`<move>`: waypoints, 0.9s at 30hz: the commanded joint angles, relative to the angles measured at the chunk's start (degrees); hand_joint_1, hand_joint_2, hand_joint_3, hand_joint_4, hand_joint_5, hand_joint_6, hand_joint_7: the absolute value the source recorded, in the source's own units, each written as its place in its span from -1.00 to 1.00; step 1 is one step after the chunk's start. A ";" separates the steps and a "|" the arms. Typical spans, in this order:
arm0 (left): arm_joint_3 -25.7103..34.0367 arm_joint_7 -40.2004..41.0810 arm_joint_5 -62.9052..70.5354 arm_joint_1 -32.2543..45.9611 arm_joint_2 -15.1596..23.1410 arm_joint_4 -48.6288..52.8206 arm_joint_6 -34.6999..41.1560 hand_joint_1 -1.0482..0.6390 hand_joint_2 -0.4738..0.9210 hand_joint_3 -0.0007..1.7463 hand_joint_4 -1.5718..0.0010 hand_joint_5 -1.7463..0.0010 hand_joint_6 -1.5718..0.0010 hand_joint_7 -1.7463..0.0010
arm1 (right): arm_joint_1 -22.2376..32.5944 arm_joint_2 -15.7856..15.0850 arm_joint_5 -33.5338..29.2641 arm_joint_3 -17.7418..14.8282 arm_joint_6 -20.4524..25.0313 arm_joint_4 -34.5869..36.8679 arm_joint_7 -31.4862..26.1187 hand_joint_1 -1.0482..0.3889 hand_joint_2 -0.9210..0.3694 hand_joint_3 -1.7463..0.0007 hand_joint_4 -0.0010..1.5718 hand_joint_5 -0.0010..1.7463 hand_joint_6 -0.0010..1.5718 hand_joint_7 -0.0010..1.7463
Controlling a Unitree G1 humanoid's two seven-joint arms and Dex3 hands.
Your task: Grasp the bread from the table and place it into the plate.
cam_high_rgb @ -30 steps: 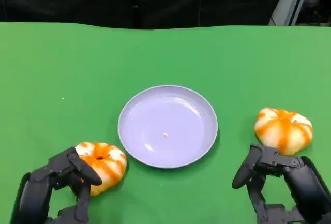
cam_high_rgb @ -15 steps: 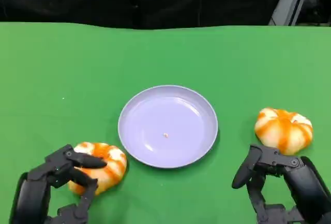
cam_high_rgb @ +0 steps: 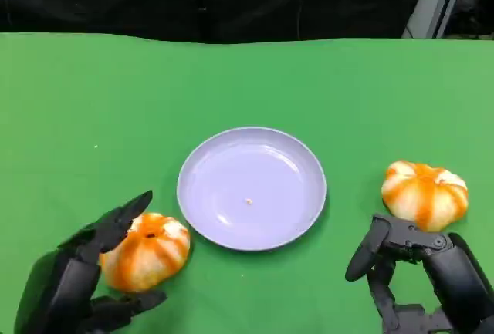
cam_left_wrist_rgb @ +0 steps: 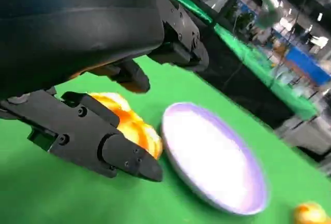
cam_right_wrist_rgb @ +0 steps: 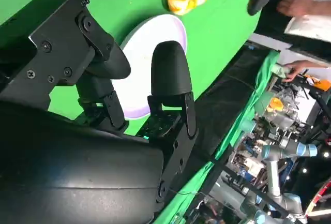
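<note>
On the green table [cam_high_rgb: 93, 95], left hand [cam_high_rgb: 85, 280] cups the near-left bread [cam_high_rgb: 147, 251] just beside the lavender plate [cam_high_rgb: 252, 188], fingers [cam_high_rgb: 123, 217] spread around it, contact looks likely but unclear, while right hand [cam_high_rgb: 421, 276] sits empty, fingers closed, near the second bread [cam_high_rgb: 424, 193].

L hand [cam_left_wrist_rgb: 111, 118] fingers spread around orange bread [cam_left_wrist_rgb: 132, 123], lavender plate [cam_left_wrist_rgb: 214, 162] just beside, green table [cam_left_wrist_rgb: 46, 193], 2nd bread [cam_left_wrist_rgb: 310, 213] at far edge.

Head cam looks down over green table [cam_high_rgb: 93, 95]; wrist cams sit close behind each hand, low, angled across. All three share plate [cam_high_rgb: 252, 187].
</note>
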 commanded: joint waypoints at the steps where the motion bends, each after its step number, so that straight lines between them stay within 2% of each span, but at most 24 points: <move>1: -2.01 2.87 6.86 -1.01 2.19 -1.57 4.51 -0.35 0.92 -0.99 0.58 0.63 0.56 0.97 | 0.43 -0.34 0.33 -0.30 0.91 -0.86 -0.10 0.62 -0.05 -0.67 0.07 0.88 0.02 0.53; 5: -5.07 0.61 12.74 -2.11 2.86 -4.38 11.84 -0.28 0.92 -1.00 0.53 0.61 0.53 0.97 | 0.44 -0.42 0.45 -0.22 1.26 -1.08 0.06 0.62 -0.05 -0.66 0.06 0.88 0.01 0.53; 10: -10.26 -3.53 21.53 -5.12 4.36 -5.86 21.91 -0.29 0.96 -0.99 0.51 0.61 0.48 0.96 | 0.50 -0.34 0.43 -0.10 0.95 -0.97 -0.09 0.63 -0.05 -0.67 0.05 0.87 0.01 0.53; 18: -16.90 -7.18 25.82 -11.66 5.02 0.61 30.48 -0.21 1.00 -0.97 0.43 0.63 0.41 0.97 | 0.68 -0.30 0.25 -0.05 0.81 -1.16 -0.25 0.61 -0.03 -0.67 0.06 0.85 0.02 0.52; 21: -18.84 -6.93 25.28 -14.78 4.49 5.48 32.55 -0.18 1.00 -0.95 0.28 0.58 0.35 0.95 | 0.63 -0.30 0.42 -0.04 0.46 -0.89 -0.25 0.61 -0.05 -0.67 0.06 0.85 0.02 0.52; 22: -19.25 -6.49 24.75 -15.58 4.46 6.93 32.74 -0.16 1.00 -0.94 0.23 0.50 0.31 0.95 | 0.62 -0.33 0.29 -0.02 0.33 -0.85 -0.31 0.61 -0.05 -0.67 0.07 0.85 0.02 0.52; 23: -19.31 -5.97 23.75 -16.45 4.46 8.60 32.49 -0.14 1.00 -0.94 0.30 0.27 0.27 0.97 | 0.59 -0.35 0.15 -0.01 0.19 -0.75 -0.42 0.61 -0.05 -0.67 0.07 0.85 0.02 0.52; 24: -19.24 -5.34 22.72 -17.07 4.48 9.91 32.18 -0.10 1.00 -0.90 0.38 -0.13 0.18 0.96 | 0.61 -0.34 0.04 0.01 0.16 -0.72 -0.49 0.61 -0.05 -0.66 0.07 0.86 0.02 0.52; 25: -19.08 -4.31 21.69 -17.49 4.44 11.03 31.72 -0.07 1.00 -0.87 0.41 -0.40 0.08 0.95 | 0.66 -0.33 -0.08 0.02 0.29 -0.81 -0.52 0.61 -0.06 -0.66 0.07 0.86 0.02 0.52; 26: -18.49 -1.77 20.11 -17.58 4.43 12.26 29.98 -0.02 1.00 -0.80 0.35 -0.59 -0.12 0.88 | 0.73 -0.28 -0.10 0.03 0.47 -0.90 -0.53 0.61 -0.06 -0.65 0.07 0.86 0.02 0.52; 27: -18.07 1.23 18.76 -17.59 4.58 13.47 27.91 0.01 1.00 -0.72 0.23 -0.64 -0.28 0.80 | 0.77 -0.23 0.02 0.03 0.55 -0.91 -0.49 0.60 -0.07 -0.65 0.07 0.86 0.02 0.52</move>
